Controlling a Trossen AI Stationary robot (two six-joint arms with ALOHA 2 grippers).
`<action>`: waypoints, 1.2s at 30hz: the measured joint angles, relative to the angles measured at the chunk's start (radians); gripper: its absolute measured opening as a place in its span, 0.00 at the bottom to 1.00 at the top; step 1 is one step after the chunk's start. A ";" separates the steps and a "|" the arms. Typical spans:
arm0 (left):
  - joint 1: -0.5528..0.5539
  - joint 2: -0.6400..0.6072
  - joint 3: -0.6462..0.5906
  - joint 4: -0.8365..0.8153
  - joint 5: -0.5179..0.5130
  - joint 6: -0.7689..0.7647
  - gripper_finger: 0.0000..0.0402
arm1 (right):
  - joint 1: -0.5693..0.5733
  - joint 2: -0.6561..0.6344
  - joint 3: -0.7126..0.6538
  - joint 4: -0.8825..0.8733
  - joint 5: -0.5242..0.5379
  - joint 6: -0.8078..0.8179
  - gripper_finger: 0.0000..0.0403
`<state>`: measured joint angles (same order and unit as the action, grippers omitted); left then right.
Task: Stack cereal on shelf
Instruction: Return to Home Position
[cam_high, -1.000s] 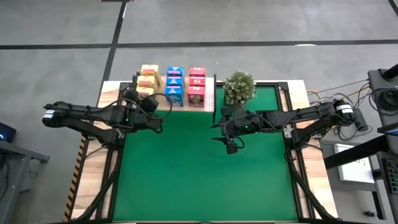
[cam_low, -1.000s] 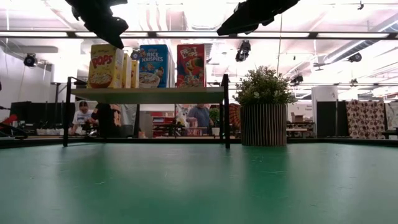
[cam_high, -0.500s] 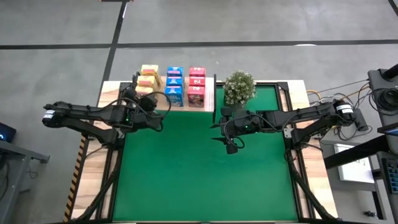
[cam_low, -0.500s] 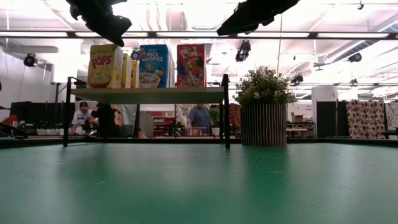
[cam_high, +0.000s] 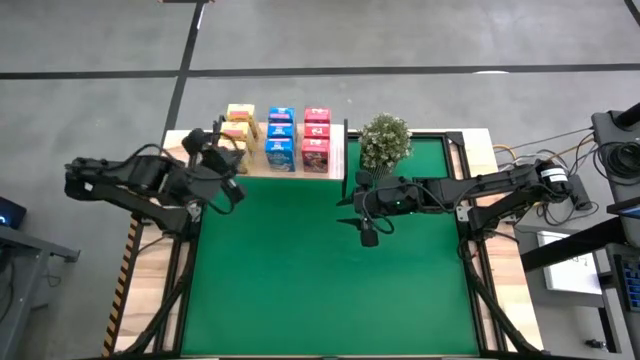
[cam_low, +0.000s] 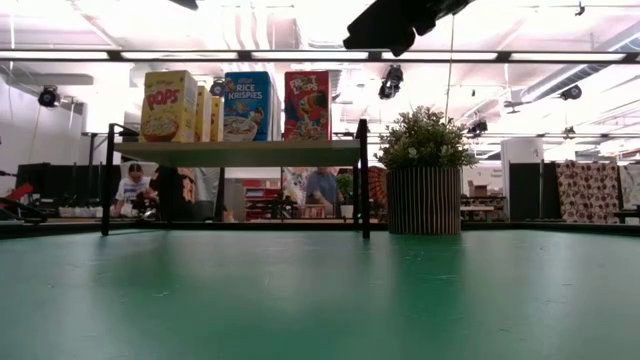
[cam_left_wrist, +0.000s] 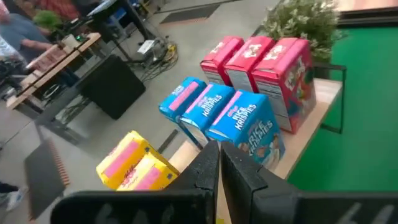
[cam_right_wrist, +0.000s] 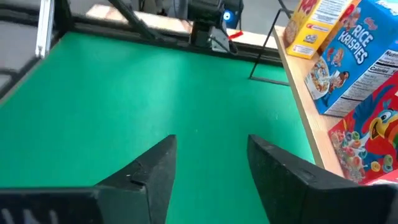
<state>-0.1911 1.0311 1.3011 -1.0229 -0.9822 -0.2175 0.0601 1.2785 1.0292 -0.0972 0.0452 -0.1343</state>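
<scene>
The cereal boxes stand upright on the light-wood shelf (cam_high: 292, 168) at the mat's far left in three rows: yellow (cam_high: 238, 122), blue (cam_high: 281, 138) and pink-red (cam_high: 316, 138). In the low view they show as a row (cam_low: 248, 105) on the shelf board (cam_low: 235, 150). My left gripper (cam_high: 232, 185) hangs shut above the shelf's left near corner, touching nothing; its wrist view looks down past the shut fingers (cam_left_wrist: 219, 148) at the boxes (cam_left_wrist: 239, 115). My right gripper (cam_high: 368, 235) is open above the mat, right of the shelf, and empty (cam_right_wrist: 211, 146).
A potted plant (cam_high: 384, 142) stands on the mat just right of the shelf (cam_low: 425, 170). The green mat (cam_high: 330, 280) lies bare toward the near edge. People and furniture show in the room beyond the table (cam_low: 320, 188).
My left gripper has risen, leaving the top of the low view. The boxes have stayed in place.
</scene>
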 joint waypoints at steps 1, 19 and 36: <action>-0.007 -0.017 -0.010 0.001 0.007 0.004 0.00 | 0.000 0.000 -0.004 0.010 0.000 0.019 0.44; -0.128 -0.470 -0.689 0.710 0.727 0.371 0.00 | -0.008 -0.118 -0.258 0.178 -0.002 -0.116 0.17; -0.128 -0.781 -1.061 0.953 0.870 0.429 0.00 | -0.008 -0.537 -0.744 0.623 -0.053 -0.199 0.17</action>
<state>-0.3191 0.2505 0.2399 -0.0703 -0.1120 0.2111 0.0517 0.7414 0.2850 0.5256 -0.0082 -0.3328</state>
